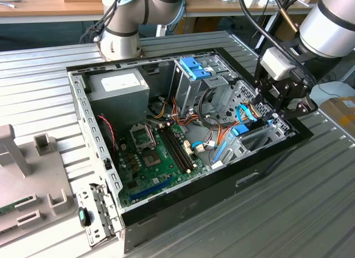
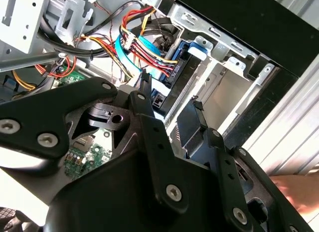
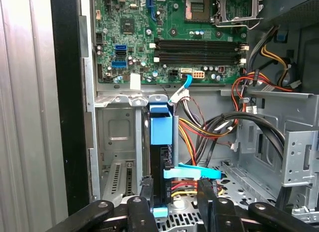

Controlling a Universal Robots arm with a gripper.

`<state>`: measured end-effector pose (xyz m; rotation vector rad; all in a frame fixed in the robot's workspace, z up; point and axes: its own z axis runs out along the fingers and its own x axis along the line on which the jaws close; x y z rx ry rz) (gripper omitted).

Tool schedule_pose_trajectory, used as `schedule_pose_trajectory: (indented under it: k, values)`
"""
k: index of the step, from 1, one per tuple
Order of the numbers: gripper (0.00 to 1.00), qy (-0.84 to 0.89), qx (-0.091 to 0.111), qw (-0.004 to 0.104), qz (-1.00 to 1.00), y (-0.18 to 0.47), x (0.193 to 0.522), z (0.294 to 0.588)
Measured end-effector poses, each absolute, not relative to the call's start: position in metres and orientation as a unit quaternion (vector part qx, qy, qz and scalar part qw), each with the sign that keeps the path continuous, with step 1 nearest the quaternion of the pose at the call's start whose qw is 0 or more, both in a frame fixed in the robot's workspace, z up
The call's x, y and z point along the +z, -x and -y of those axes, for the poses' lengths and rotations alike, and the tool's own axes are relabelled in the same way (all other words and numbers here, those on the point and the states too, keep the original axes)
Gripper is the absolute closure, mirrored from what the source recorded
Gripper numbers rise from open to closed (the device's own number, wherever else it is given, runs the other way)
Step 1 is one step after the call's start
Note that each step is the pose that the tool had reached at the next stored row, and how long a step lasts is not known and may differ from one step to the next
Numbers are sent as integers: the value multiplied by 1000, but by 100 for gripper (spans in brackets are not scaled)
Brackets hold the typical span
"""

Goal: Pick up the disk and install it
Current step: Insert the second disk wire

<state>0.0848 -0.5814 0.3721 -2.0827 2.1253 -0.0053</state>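
Note:
The disk [image 3: 160, 127] stands on edge in the drive bay at the side of the open computer case [image 1: 183, 197], its bright blue carrier facing up. In the exterior view the disk's blue carrier [image 1: 240, 130] sits just beside my gripper [image 1: 270, 115], at the case's edge on that view's right. Both wrist views show my gripper [image 3: 174, 184] [image 2: 170, 90] low over the bay. Its black fingers [image 3: 145, 202] are spread to either side of the disk [image 2: 185, 55], with a gap on one side. It is open.
A light blue flat cable [image 3: 192, 172] and red and yellow wire bundles [image 3: 199, 132] run close beside the bay. The motherboard [image 1: 161, 152], a silver drive cage with a blue latch [image 1: 194, 68] and the power supply [image 1: 119, 86] are inside the case. A grey fixture [image 1: 28, 180] stands at the exterior view's left.

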Motion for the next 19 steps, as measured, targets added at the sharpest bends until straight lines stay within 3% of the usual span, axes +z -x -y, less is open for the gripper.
schedule_pose_trajectory:
  k: [19]
  values:
    - [52,689,4,76,-721,-83,390,581]
